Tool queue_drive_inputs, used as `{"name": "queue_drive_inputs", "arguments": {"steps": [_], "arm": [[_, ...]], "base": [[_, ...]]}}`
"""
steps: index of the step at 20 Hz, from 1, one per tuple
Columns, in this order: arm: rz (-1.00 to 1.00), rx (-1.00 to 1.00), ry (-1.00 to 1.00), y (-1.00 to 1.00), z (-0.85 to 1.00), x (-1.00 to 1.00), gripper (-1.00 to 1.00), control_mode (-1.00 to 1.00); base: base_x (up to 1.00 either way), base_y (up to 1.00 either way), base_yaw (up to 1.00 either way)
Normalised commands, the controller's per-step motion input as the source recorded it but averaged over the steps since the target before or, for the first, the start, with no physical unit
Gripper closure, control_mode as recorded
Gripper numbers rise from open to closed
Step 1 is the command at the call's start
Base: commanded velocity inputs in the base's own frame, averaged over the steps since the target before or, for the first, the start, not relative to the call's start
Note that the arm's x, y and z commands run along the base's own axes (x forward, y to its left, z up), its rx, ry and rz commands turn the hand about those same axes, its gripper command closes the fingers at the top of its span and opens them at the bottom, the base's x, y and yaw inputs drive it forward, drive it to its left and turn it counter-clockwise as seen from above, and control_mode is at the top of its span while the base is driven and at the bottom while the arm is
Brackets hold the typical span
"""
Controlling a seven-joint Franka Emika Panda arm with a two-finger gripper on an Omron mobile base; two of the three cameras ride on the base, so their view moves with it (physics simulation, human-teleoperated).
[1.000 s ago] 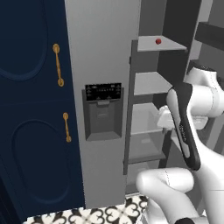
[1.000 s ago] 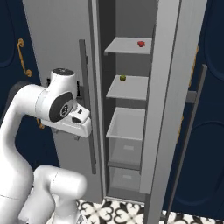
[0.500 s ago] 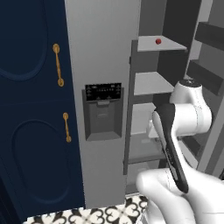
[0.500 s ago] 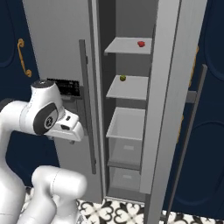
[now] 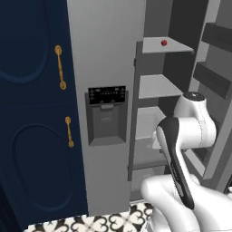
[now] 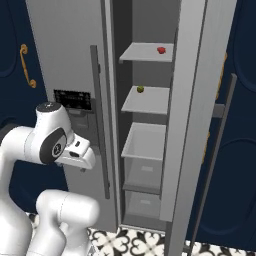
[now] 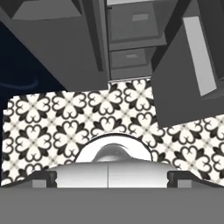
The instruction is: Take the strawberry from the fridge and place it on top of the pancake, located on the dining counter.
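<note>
Strawberry high in the open fridge (image 6: pixel 65 60)
The strawberry (image 6: pixel 161 50) sits near its shelf's (image 6: pixel 145 52) right edge, far above the empty gripper (image 7: pixel 112 177), fingers apart.

My arm's shell (image 5: pixel 186 131) looks like smooth, glossy white plastic, with a matt black band at the joints. Ahead, the fridge (image 5: pixel 106 54) wears a flat, brushed-looking grey finish with no shine, and its control panel (image 5: pixel 106 95) is glossy black. The inner shelves (image 6: pixel 147 100) look like smooth matt grey plastic. The strawberry (image 6: pixel 161 50) is a plain red, slightly glossy. To the left, the navy cabinets (image 5: pixel 31 113) look painted and satin-smooth, with polished gold metal handles (image 5: pixel 59 67). The floor tiles (image 7: pixel 87 113) below are smooth, patterned black on white.
</note>
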Motion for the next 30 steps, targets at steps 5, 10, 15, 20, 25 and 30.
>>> {"name": "queue_drive_inputs", "arguments": {"steps": [5, 10, 15, 20, 25, 30], "arm": [[0.0, 0.0, 0.0, 0.0, 0.0, 0.0, -1.0, -1.0], [0.0, 0.0, 0.0, 0.0, 0.0, 0.0, -1.0, -1.0], [0.0, 0.0, 0.0, 0.0, 0.0, 0.0, -1.0, -1.0], [0.0, 0.0, 0.0, 0.0, 0.0, 0.0, -1.0, 1.0], [0.0, 0.0, 0.0, 0.0, 0.0, 0.0, -1.0, 1.0], [0.0, 0.0, 0.0, 0.0, 0.0, 0.0, -1.0, 1.0]], "base": [[0.0, 0.0, 0.0], [0.0, 0.0, 0.0], [0.0, 0.0, 0.0], [0.0, -0.01, -0.06], [0.0, -0.07, -0.37], [0.0, -0.09, -0.36]]}}
